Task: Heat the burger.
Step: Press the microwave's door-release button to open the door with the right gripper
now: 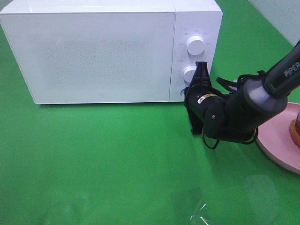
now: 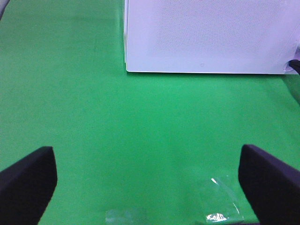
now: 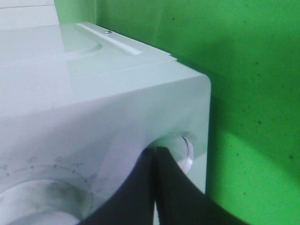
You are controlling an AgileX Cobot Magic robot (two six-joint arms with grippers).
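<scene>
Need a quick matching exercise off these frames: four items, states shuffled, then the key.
Items:
1. door
2. plate
3. left gripper
4. right gripper

States:
A. open, over bare cloth
B. shut, tips at the round button
C. closed, white
D. pink, at the table's right edge

Pairs: 1-C, 2-D, 3-A, 4-B

Black arm (image 1: 234, 111), white PIPER lettering (image 1: 291, 67)
</scene>
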